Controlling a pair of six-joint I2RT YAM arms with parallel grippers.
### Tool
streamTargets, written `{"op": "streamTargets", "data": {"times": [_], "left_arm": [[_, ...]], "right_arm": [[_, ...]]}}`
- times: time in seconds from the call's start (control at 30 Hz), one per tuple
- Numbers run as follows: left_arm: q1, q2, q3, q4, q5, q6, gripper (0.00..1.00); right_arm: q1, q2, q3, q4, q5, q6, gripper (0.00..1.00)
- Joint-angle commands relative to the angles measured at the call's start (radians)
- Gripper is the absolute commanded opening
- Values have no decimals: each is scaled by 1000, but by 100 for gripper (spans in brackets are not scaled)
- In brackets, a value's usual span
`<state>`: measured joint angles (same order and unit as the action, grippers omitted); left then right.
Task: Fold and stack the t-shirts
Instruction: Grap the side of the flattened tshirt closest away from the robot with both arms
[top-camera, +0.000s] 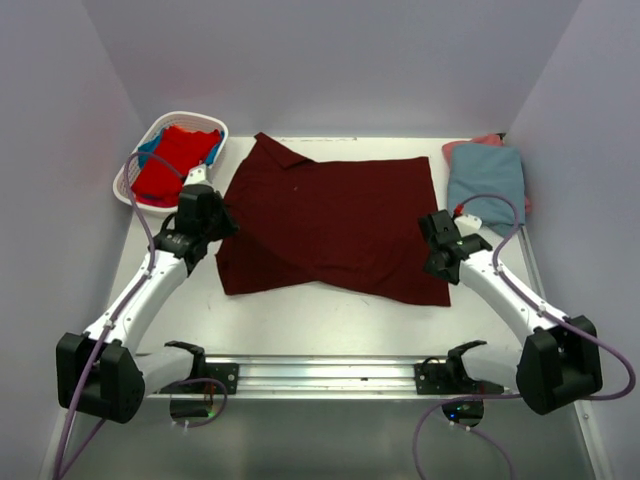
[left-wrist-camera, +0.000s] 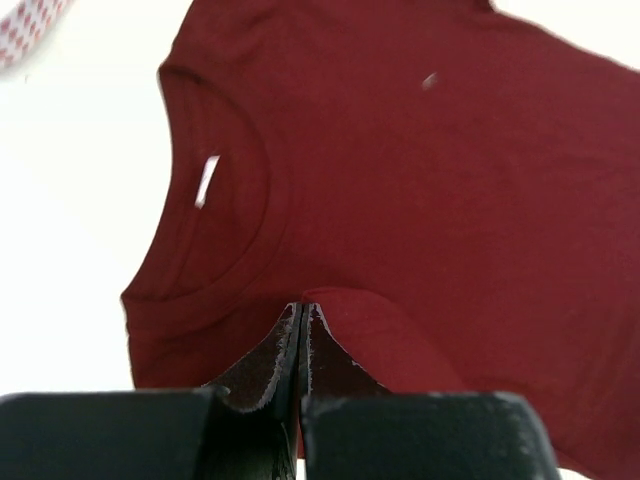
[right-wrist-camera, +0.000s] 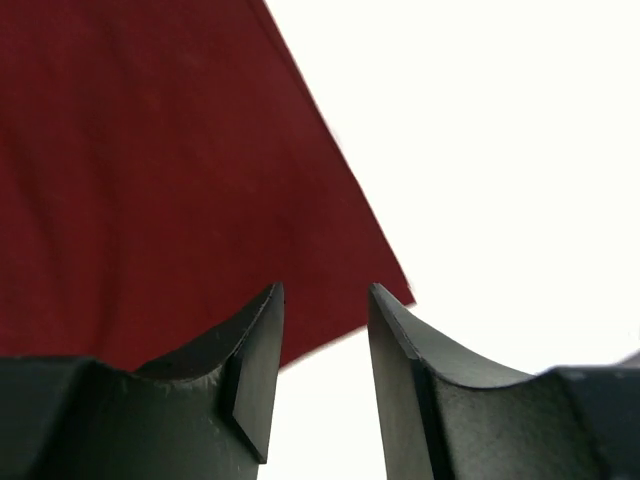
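Observation:
A dark maroon t-shirt (top-camera: 335, 215) lies spread across the middle of the table, one side folded over along its near edge. My left gripper (top-camera: 213, 222) is at the shirt's left edge. In the left wrist view the left gripper (left-wrist-camera: 302, 308) is shut on a raised fold of the maroon t-shirt (left-wrist-camera: 420, 180), just below the collar. My right gripper (top-camera: 436, 243) hovers at the shirt's right edge. In the right wrist view the right gripper (right-wrist-camera: 325, 292) is open and empty, with the hem corner of the maroon t-shirt (right-wrist-camera: 150, 170) between and beyond the jaws.
A white slatted basket (top-camera: 135, 182) at the back left holds a bright red shirt (top-camera: 175, 160) and a blue one (top-camera: 150, 148). A folded grey-blue shirt (top-camera: 486, 178) lies on a salmon pink one (top-camera: 487, 140) at the back right. Walls enclose the table.

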<state>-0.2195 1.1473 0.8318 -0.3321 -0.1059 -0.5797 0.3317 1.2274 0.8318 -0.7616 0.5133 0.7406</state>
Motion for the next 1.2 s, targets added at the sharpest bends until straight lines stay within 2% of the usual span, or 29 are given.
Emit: {"op": "streamTargets", "data": {"times": [0.0, 0.23, 0.57, 1.03, 1.17], "left_arm": [[-7, 5, 114, 27, 21, 40, 0], [-7, 42, 191, 56, 58, 40, 0], [-7, 78, 219, 65, 72, 37, 0], [-7, 75, 217, 42, 64, 43, 0], [-7, 63, 219, 33, 58, 49, 0]], "right_arm": [[0, -68, -60, -94, -12, 121, 42], [0, -114, -134, -116, -85, 203, 41], [0, 29, -215, 16, -199, 250, 38], [-2, 17, -212, -16, -78, 253, 35], [-2, -80, -211, -63, -53, 238, 36]]}}
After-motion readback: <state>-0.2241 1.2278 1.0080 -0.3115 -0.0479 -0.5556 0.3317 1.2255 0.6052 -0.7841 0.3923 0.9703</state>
